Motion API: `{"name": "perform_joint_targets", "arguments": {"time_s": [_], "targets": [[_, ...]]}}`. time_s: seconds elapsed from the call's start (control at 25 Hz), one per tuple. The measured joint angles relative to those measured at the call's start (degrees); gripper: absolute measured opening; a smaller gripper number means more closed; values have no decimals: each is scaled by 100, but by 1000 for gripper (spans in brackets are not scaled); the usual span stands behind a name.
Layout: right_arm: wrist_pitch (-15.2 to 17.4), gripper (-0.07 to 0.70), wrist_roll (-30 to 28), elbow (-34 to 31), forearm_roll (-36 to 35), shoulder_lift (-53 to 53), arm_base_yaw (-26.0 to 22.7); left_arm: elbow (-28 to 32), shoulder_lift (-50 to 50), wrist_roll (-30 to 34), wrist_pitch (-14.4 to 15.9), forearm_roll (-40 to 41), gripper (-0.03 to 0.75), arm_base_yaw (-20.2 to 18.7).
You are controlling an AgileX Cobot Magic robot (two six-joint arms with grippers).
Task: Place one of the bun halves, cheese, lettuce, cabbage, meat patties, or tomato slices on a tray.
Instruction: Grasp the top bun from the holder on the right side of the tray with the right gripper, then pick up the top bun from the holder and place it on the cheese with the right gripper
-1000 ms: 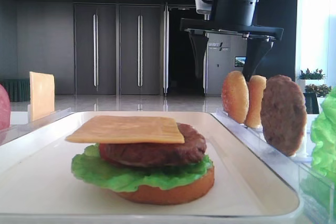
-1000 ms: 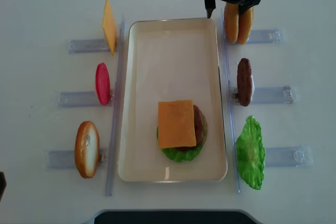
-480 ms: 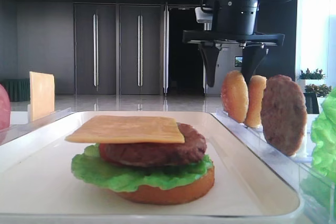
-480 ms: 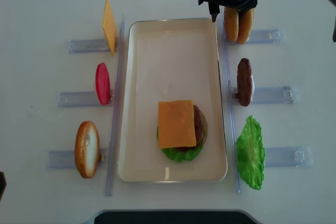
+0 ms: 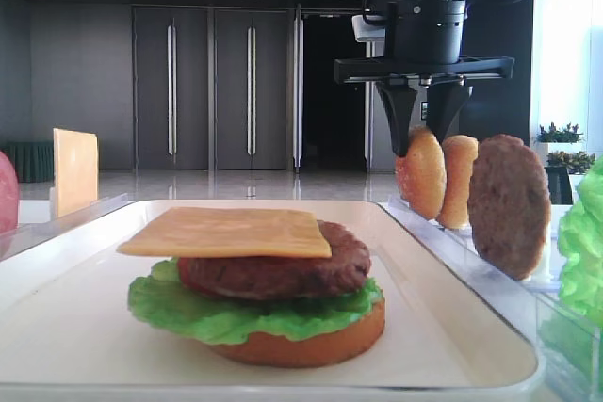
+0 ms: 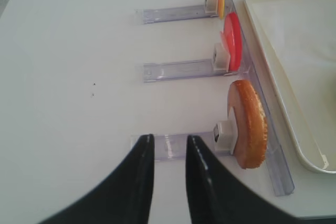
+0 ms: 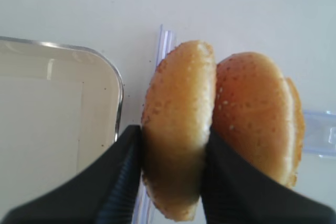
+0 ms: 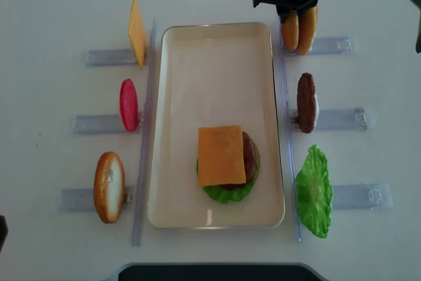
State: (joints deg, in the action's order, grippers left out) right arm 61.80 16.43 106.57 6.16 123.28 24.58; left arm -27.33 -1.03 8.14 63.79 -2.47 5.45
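Observation:
My right gripper (image 7: 172,148) is shut on the nearer of two sesame bun halves (image 7: 178,119), which stand upright in a clear rack beside the tray's (image 7: 52,108) far right corner. From above, the right gripper (image 8: 290,16) sits over that bun half (image 8: 289,31); from the low view the fingers (image 5: 403,134) pinch its top edge (image 5: 421,174). The tray (image 8: 210,70) holds a stack topped by cheese (image 8: 221,154). Meat patty (image 8: 306,102), lettuce (image 8: 313,192), tomato slice (image 8: 128,104) and cheese (image 8: 136,33) stand in racks. No cabbage is in view. My left gripper (image 6: 169,148) hangs open over bare table.
An orange-brown bun piece (image 6: 248,123) stands in the nearest left rack (image 6: 173,144), just right of my left gripper. Clear racks (image 8: 332,45) line both long sides of the tray. The second bun half (image 7: 257,114) touches the right gripper's outer finger.
The right gripper's fingers have gone from wide apart to shut on the nearer bun half, and the gripper has come down slightly. The left arm has not moved.

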Motion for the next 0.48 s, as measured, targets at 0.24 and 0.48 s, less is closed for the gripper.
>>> {"name": "perform_joint_targets", "arguments": {"time_s": [0.24,0.48], "targets": [[50,236,-48,0,0,-33,15,0,0,0,0,0,159,0],[583,235,-90,254,-12,-378,164,0,0,0,0,0,159,0]]}}
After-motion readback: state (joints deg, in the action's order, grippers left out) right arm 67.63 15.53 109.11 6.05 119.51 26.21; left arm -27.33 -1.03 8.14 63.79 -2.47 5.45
